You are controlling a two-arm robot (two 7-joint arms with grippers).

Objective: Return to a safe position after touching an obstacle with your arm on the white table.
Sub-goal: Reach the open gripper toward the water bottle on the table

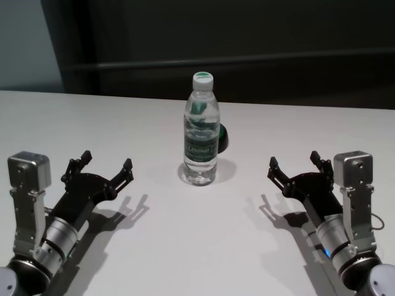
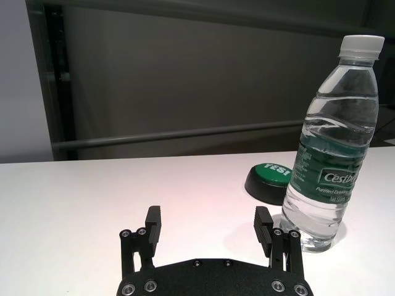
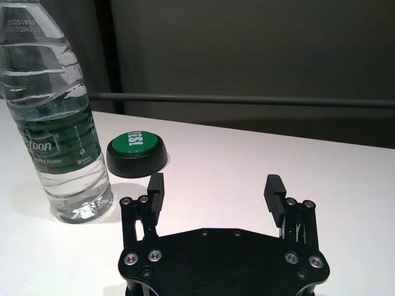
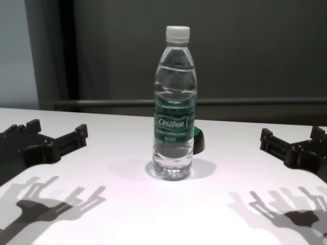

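One ribbed clear bottle (image 1: 201,132), smooth white table (image 1: 123,117)

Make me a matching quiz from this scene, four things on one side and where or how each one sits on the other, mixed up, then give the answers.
Column A
1. water bottle
2. green button
3. left end effector
4. right end effector

Column B
a. open, over the white table on the robot's right
b. upright, capped, mid-table
c. low, just behind the bottle
d. open, over the table on the robot's left

Pairs: 1-b, 2-c, 3-d, 4-a
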